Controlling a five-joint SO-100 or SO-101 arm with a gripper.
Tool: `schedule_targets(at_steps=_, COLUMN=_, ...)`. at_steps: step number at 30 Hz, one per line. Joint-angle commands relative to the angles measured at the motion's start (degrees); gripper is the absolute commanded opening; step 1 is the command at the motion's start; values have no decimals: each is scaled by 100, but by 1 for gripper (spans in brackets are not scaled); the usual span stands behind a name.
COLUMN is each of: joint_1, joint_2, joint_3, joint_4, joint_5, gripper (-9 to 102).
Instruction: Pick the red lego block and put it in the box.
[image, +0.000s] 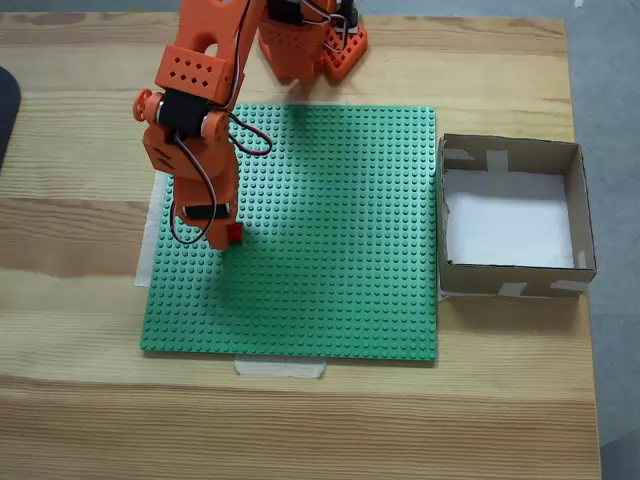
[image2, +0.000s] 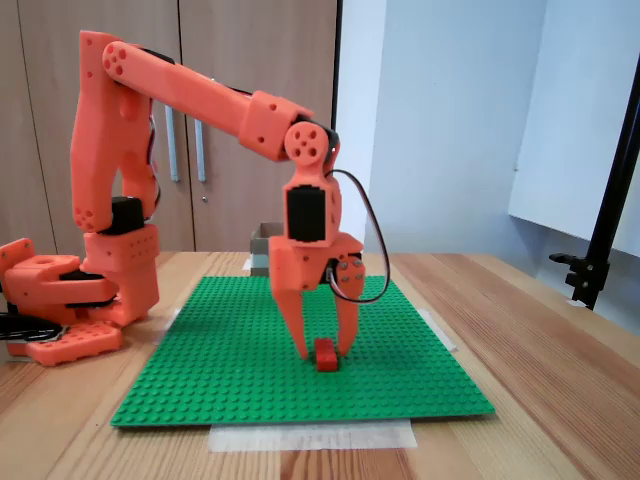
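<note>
Clearly the grasp was the step in hand. In a fixed view from the side, the gripper (image2: 324, 350) pointed straight down over the green baseplate (image2: 240, 375), its two fingers (image2: 300, 325) spread apart, one on each side of the red lego block (image2: 326, 355), which sat on the plate between the tips. Whether either tip touched the brick could not be told. From above, the arm hid most of the brick; only a red corner (image: 235, 233) showed at the gripper's right edge, on the left part of the plate. The box (image: 578, 205) stood open and empty just beside the plate's right edge, well apart from the brick. The next move would seemingly call for the fingers to pinch the brick squarely, then a lift clear of the studs and a carry right across the plate, over the box wall.
</note>
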Motion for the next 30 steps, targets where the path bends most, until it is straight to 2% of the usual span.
schedule_targets(at_steps=1, joint_1=26, joint_2=97, joint_3=-18, joint_4=-44, joint_5=18, gripper=20)
schedule_targets(at_steps=30, joint_1=18, joint_2=105, joint_3=97, joint_4=-413, joint_5=-44, gripper=17)
